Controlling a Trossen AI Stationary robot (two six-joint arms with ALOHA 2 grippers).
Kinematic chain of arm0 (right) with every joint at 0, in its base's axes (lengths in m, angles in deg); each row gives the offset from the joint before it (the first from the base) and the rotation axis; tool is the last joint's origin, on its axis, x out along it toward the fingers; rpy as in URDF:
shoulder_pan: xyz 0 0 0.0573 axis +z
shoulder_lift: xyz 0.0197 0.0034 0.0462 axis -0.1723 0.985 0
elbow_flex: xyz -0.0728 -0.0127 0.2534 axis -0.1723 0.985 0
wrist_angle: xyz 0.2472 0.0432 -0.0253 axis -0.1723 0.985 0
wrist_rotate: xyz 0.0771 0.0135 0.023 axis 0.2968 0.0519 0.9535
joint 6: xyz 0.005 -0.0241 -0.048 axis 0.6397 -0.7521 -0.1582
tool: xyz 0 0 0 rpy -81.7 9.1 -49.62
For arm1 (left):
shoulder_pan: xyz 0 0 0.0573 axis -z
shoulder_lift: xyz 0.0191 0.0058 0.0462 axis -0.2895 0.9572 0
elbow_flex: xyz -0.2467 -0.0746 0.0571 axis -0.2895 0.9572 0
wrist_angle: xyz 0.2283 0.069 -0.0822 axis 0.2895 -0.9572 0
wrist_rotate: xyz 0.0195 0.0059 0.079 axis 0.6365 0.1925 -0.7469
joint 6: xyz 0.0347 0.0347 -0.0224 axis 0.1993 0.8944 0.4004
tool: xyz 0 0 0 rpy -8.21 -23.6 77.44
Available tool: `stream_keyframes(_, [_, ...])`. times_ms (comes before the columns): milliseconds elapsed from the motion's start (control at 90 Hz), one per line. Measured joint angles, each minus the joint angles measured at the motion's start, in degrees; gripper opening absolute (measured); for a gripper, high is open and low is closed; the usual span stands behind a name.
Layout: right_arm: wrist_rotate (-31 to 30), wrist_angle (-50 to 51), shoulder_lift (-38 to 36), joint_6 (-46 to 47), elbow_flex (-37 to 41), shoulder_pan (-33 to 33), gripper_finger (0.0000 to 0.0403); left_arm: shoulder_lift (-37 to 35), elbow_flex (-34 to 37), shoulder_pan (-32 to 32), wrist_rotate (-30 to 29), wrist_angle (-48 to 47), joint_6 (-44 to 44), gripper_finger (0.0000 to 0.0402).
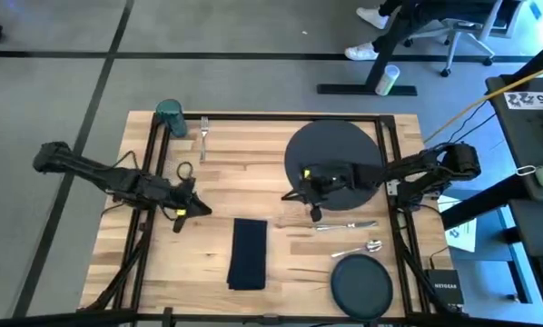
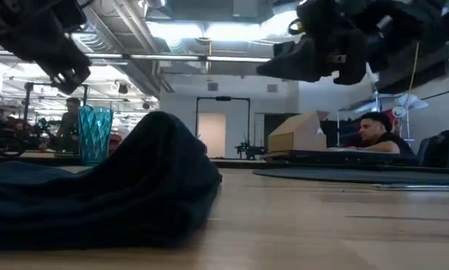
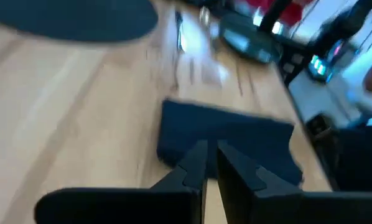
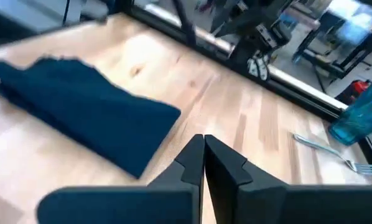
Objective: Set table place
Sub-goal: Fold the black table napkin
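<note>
On the table (image 1: 208, 182) a navy napkin (image 1: 249, 252) lies flat near the front middle. The large dark charger (image 1: 333, 163) lies at the far right. The smaller dark plate (image 1: 362, 283) lies at the near right, with the knife (image 1: 344, 225) and the spoon (image 1: 358, 247) between them. The teal cup (image 1: 169, 113) stands at the far left corner, the fork (image 1: 203, 136) beside it. My left gripper (image 1: 197, 210) hangs shut left of the napkin (image 3: 229, 140). My right gripper (image 1: 297, 193) is shut, raised over the charger's near left edge.
Black rails (image 1: 149, 182) run along the table's left, right and far edges. Bare wood lies between the napkin and the fork. Beyond the table a person (image 2: 375, 135) sits at a desk, and office chairs stand on the floor.
</note>
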Motion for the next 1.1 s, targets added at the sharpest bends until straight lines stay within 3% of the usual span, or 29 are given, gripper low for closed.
stream_keyframes(311, [1.3, 4.8, 1.8, 1.9, -1.3, 0.0, 0.0, 14.4, -5.8, 3.4, 3.7, 3.1, -1.0, 0.0014])
stream_keyframes(500, [6.3, 1.2, 11.1, 6.9, -4.1, 0.5, 0.0, 21.0, -8.2, 5.7, 5.0, 7.4, -1.3, 0.0014])
stream_keyframes(744, [10.8, 1.3, 21.6, 5.9, -13.4, 2.8, 0.0, 29.0, -12.5, 9.3, 5.0, 7.9, -2.5, 0.0014])
stream_keyframes(1100, [8.1, 3.1, 30.8, 5.8, -20.4, 4.5, 0.0, 39.4, -13.7, 12.3, 4.6, 19.7, -2.8, 0.0014])
